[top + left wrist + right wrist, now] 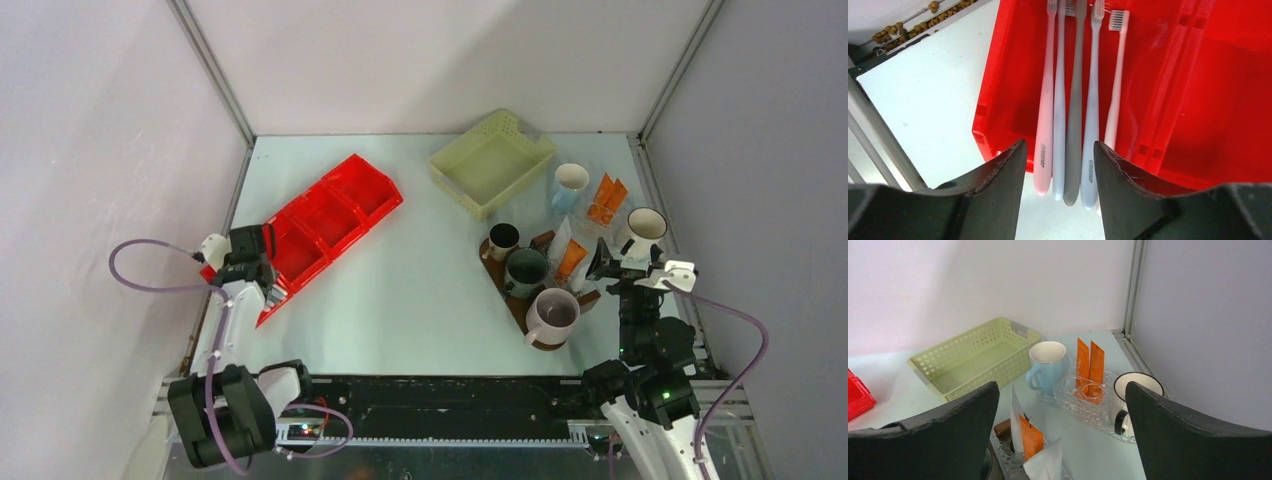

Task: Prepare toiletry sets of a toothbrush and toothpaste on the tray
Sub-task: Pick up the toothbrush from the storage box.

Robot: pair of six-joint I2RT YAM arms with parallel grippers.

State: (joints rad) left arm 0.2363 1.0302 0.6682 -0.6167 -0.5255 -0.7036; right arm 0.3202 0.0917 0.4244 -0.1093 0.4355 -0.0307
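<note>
Several slim toothbrushes (1075, 100), pink, pale blue, grey and white, lie side by side in the near end of a red bin (1198, 100). My left gripper (1059, 144) stands over their handle ends, its jaws partly closed with four handles in the gap and a sliver of space on each side. The dark wooden tray (513, 300) carries a small white mug (502, 240) with a dark inside, a dark green mug (526, 270) and a mauve-grey mug (552, 315). Orange and white toothpaste tubes (1032, 437) stand by the tray. My right gripper (1060, 387) hangs wide open above them, holding nothing.
A pale yellow mesh basket (492, 160) sits at the back. Right of it are a blue mug (1047, 365), a glass dish (1088, 405) with two orange tubes (1089, 367), and a white black-rimmed mug (1135, 390). The enclosure walls stand close on both sides.
</note>
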